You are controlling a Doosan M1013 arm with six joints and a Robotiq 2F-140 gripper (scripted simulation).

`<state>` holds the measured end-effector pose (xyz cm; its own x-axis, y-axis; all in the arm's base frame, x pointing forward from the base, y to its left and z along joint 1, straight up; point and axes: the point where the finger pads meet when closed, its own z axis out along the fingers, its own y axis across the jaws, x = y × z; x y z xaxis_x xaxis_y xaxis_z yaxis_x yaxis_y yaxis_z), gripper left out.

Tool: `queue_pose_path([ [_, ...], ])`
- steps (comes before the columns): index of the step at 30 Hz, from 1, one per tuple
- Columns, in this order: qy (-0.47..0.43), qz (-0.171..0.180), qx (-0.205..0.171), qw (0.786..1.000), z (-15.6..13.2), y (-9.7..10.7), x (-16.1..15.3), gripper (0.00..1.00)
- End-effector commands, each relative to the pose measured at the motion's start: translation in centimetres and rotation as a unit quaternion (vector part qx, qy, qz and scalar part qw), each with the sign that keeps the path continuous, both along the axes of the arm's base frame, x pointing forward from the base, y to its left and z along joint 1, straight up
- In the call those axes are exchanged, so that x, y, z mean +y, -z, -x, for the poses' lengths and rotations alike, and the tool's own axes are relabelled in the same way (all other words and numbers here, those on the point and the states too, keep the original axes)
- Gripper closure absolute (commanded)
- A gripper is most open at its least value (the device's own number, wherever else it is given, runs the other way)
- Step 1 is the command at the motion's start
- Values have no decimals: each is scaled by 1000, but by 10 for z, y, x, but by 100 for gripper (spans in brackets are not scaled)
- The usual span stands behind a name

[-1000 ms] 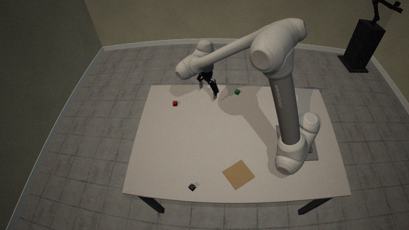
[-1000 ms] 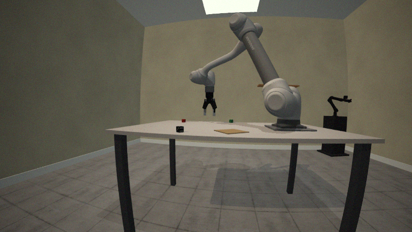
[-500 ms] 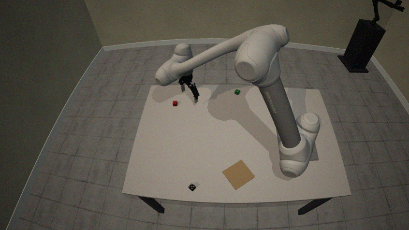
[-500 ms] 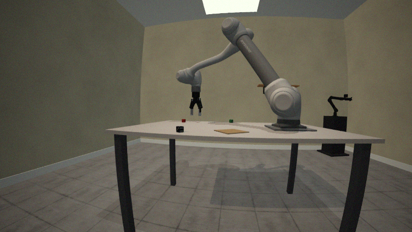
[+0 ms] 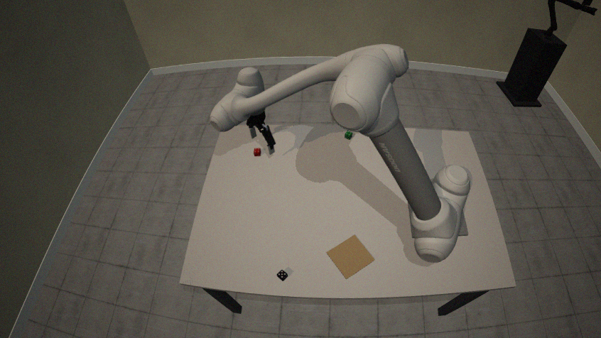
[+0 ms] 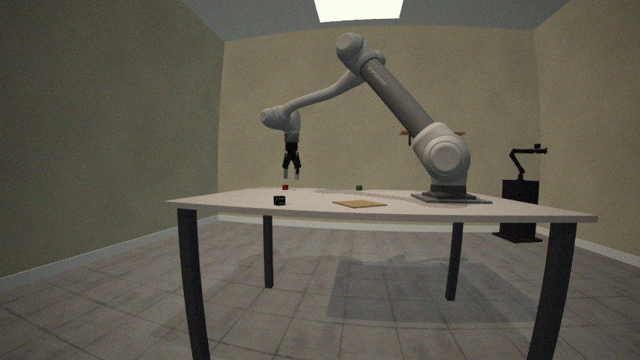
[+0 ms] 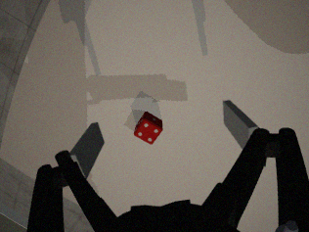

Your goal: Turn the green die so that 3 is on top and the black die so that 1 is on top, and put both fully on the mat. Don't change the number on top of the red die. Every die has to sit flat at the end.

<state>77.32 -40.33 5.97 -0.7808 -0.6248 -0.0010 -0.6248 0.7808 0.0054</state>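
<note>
Gripper (image 5: pixel 261 140) spread wide, holding nothing, hanging above table (image 5: pixel 260 218), red die (image 5: pixel 257 151) just below at 7 o'clock. Green die (image 5: pixel 348 135) well apart at 3 o'clock. Black die (image 5: pixel 281 275) near front edge, mat (image 5: pixel 349 255) beside it at 2 o'clock.

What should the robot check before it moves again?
1. Gripper open and holding nothing: ok.
2. Gripper above the right die: not ok. It hangs over the red die, whose top number must not change.
3. Green die on the mat: not ok, it sits far off near the table's back edge.
4. Black die on the mat: not ok, it lies beside the mat, apart from it.
5. Top numbers of green and black dice: cannot tell, too small to read.
6. Red die flat on the table: ok, as far as the wrist view shows.
</note>
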Motion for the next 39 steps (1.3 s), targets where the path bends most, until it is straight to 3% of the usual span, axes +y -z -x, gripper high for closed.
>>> queue_pose_path([
  [1, 0, 0, 0, 1000, -8, 0, 1, 0],
  [12, 0, 0, 0, 1000, -25, 0, 4, 0],
  [39, 0, 0, 0, 1000, -26, 0, 4, 0],
])
